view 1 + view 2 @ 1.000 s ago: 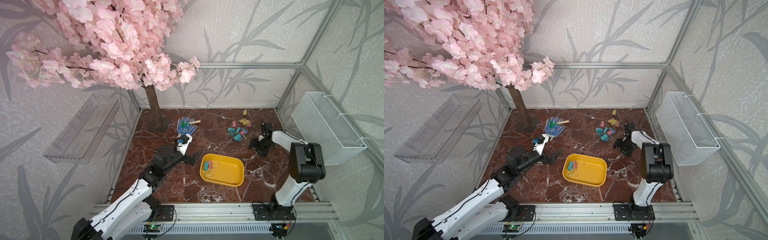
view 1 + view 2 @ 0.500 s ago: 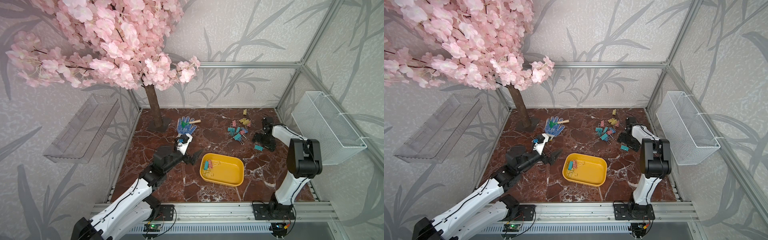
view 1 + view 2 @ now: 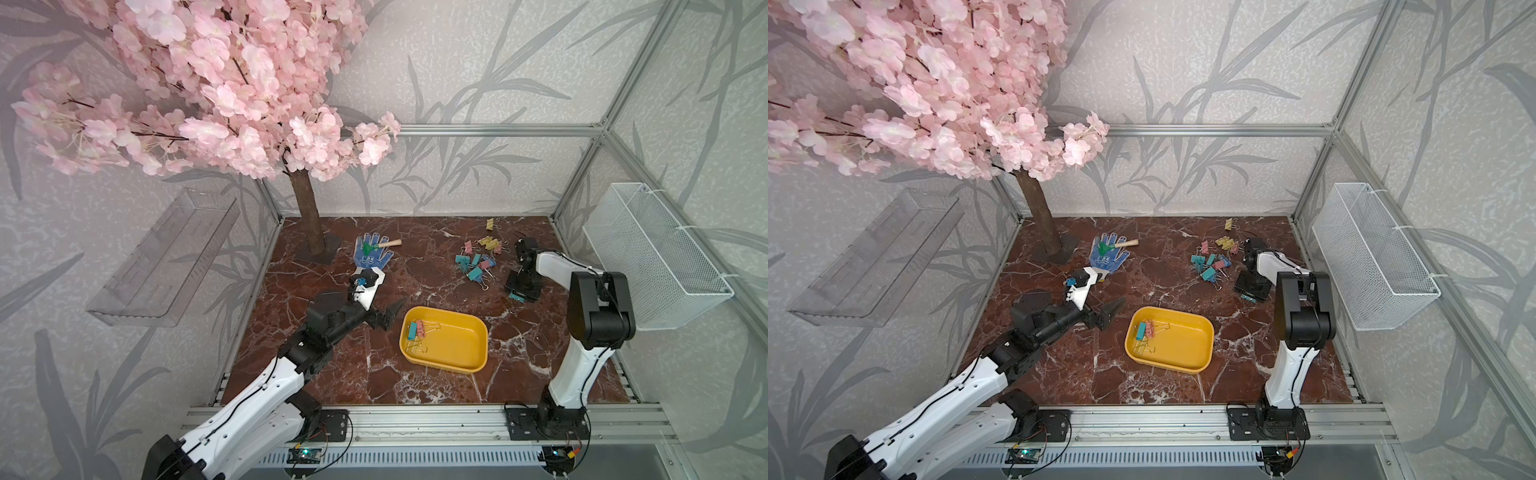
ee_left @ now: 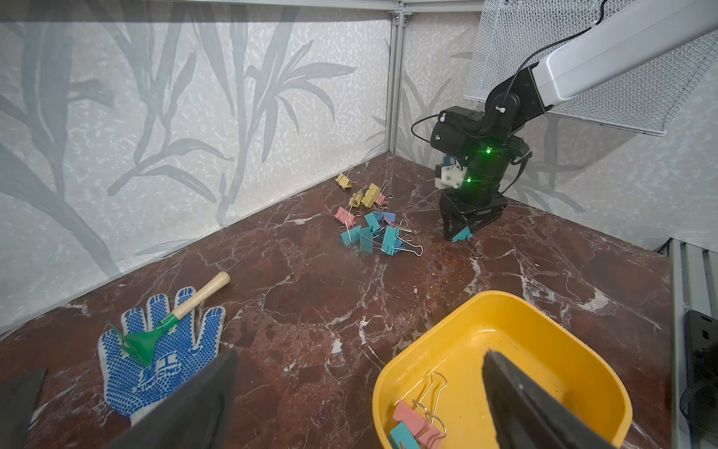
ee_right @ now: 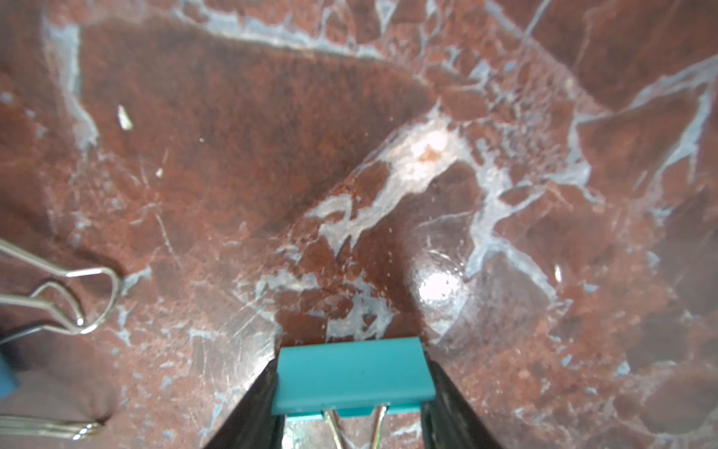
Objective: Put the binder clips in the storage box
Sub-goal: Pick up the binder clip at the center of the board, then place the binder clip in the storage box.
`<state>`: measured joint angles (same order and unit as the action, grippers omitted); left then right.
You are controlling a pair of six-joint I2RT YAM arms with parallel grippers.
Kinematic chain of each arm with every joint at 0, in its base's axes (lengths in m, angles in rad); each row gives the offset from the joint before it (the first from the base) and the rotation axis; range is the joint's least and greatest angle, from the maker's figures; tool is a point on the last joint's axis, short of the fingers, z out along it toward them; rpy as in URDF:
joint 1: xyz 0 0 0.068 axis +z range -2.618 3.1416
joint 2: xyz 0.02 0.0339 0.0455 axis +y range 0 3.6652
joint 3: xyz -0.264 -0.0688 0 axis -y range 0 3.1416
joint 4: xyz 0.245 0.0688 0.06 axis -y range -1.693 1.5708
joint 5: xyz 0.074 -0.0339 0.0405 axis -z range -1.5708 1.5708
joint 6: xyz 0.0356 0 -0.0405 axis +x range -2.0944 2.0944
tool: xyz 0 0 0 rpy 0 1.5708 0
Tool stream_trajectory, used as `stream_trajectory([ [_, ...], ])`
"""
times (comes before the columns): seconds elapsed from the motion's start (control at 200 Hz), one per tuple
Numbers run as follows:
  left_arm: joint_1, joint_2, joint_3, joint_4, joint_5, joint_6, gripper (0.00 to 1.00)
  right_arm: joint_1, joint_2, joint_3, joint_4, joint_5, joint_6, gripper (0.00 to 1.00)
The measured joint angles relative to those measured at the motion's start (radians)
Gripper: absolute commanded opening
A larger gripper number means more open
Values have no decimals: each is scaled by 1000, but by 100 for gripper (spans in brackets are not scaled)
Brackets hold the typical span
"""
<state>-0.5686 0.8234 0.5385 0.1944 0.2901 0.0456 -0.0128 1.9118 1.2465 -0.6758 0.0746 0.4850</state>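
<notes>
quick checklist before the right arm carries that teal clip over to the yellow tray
1. Teal binder clip pinched in the right tool: ok.
2. Clip lifted off the red marble table: cannot tell.
3. Bare room in the shallow yellow plastic tray: ok.
4. Left tool open, at the tray's end away from the right arm: ok.
5. Loose pile of pastel clips apart from the held clip: ok.

Binder clips (image 3: 473,266) behind storage box (image 3: 457,347)
</notes>
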Motion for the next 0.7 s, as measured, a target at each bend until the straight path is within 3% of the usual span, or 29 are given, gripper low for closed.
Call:
stream_trajectory([
  [0.195, 0, -3, 0, 0, 0, 1, 100, 24, -78, -15, -18, 20, -47, 35],
  [0.355, 0, -4, 0, 0, 0, 4, 100, 130, -278, -14, -79, 21, -74, 36],
  [0.55, 0, -5, 0, -1, 1, 8, 100, 452, -560, -6, -126, -64, -113, 36],
  [0.7, 0, -22, -1, -2, 3, 16, 100, 733, -589, -5, -143, -134, -117, 38],
])
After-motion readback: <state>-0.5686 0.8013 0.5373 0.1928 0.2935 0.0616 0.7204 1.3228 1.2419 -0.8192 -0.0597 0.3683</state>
